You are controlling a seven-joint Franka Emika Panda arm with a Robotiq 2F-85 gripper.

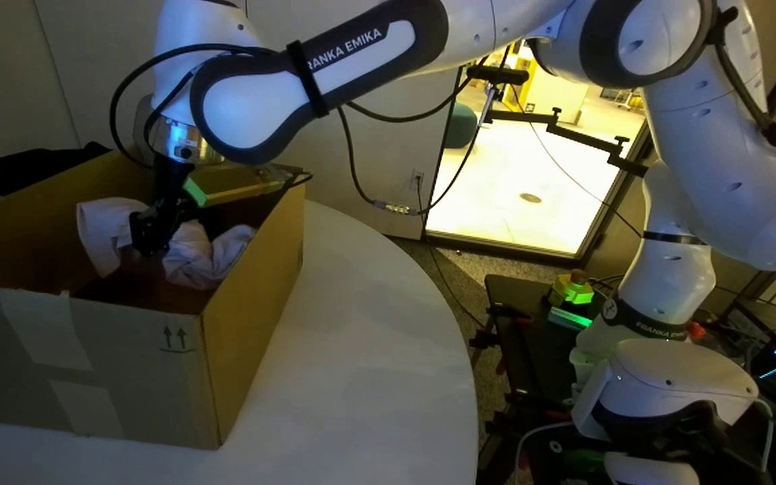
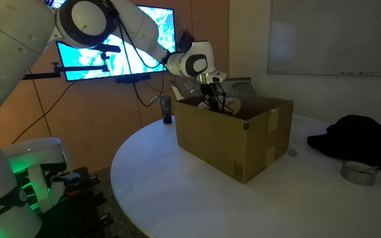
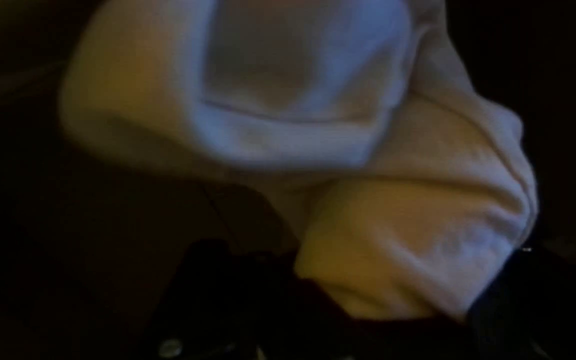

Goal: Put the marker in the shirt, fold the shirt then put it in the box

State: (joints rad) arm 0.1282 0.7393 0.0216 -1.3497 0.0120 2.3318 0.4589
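Shirt (image 1: 199, 259) lies bunched up in the brown box (image 1: 152, 377) near the round edge of the counter (image 1: 361, 350), and we see the tool (image 1: 151, 242) down in there too. Its fingers (image 3: 213, 270) are nearly closed, with some cloth between them. In an exterior view, we see a dark cup (image 2: 166, 110) right by that edge.

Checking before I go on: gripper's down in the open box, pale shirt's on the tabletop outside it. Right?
One slip: the pale shirt is inside the open box, as both exterior views show. The gripper is indeed down in there.
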